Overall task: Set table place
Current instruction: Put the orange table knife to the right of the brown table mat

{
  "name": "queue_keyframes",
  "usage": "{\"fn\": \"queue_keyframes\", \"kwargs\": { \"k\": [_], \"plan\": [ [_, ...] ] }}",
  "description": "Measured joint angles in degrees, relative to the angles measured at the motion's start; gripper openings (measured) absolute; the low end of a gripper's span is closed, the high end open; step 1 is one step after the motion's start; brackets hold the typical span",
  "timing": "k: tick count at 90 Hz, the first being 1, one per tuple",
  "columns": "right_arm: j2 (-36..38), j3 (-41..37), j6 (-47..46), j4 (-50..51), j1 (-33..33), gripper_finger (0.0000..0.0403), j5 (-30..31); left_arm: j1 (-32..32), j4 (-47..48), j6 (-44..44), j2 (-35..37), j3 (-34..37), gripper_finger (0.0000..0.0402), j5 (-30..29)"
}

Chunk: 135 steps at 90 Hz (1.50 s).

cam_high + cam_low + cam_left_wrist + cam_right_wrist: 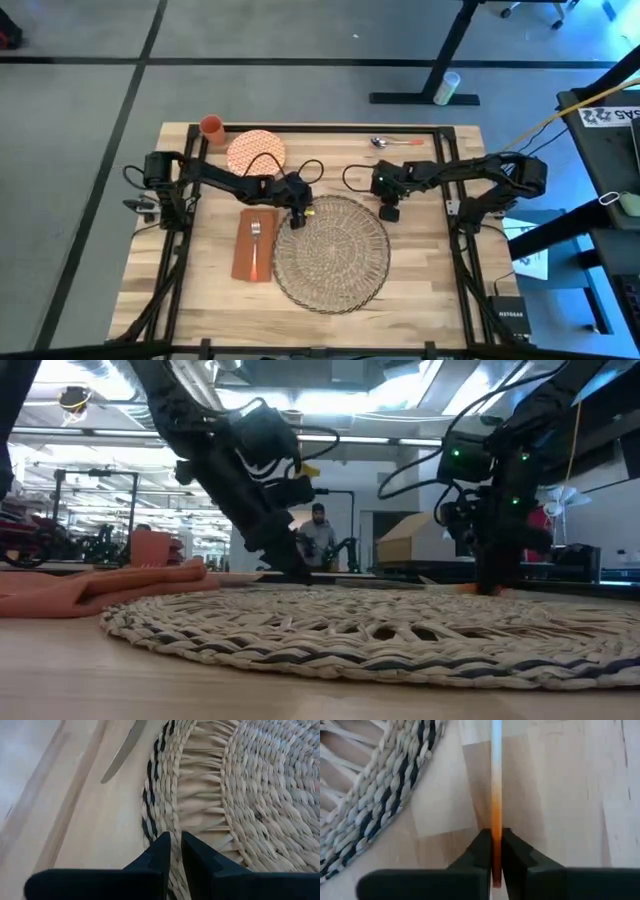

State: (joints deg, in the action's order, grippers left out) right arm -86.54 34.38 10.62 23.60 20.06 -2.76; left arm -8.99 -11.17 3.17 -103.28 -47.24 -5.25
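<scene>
1. High view: large round beige woven-straw mat (331,254) lies at the middle of the light wooden plank table (430,270); left pincer (297,219) at its upper-left rim, right pincer (389,212) at its upper-right rim.
2. Low view: both pincers reach down to the mat's far edge.
3. Left wrist view: fingers nearly closed, pinching the mat's rim.
4. Right wrist view: fingers clamp a thin orange-handled utensil (496,795) beside the mat.

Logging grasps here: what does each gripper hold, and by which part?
Right gripper pinches a thin orange-handled utensil at its orange end. Left gripper grips the woven mat's rim.
</scene>
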Motion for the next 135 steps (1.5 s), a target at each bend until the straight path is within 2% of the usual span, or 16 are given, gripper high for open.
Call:
{"fn": "queue_keyframes", "kwargs": {
  "k": [14, 33, 46, 68, 104, 116, 135],
  "plan": [
    [0.0, -0.14, 0.19, -1.02, 0.0, 0.0002, -1.34, -0.02, 0.13, -0.18, 0.0, 0.0, 0.0004, -0.01],
    [0.45, -0.23, 0.02, -1.3, -0.09, 0.0002, -2.51, -0.05, -0.08, -1.32, 0.0, 0.0, 0.0002, -0.03],
    [3.45, -0.62, -1.57, -0.97, -0.3, 0.0001, -4.14, 0.48, -0.65, -2.49, 0.0, 0.0, 0.0001, -0.08],
    [9.51, -0.71, -6.38, 5.38, -5.03, 0.0, -5.72, 3.64, -1.76, -4.07, 0.92, -0.42, 0.0001, -1.61],
    [21.45, -0.52, -22.37, 15.38, -16.93, 0.0, -7.8, 8.62, -1.45, -4.68, 6.41, -1.4, 0.0001, -6.86],
    [25.66, -0.52, -31.08, 17.63, -22.26, 0.0, -7.39, 9.84, -1.54, -5.64, 7.31, -1.4, 0.0001, -8.71],
    [28.22, -0.47, -45.61, 15.23, -31.78, 0.0, -6.01, 10.67, -1.47, -8.51, 7.39, -1.4, 0.0001, -10.02]
  ]
}}
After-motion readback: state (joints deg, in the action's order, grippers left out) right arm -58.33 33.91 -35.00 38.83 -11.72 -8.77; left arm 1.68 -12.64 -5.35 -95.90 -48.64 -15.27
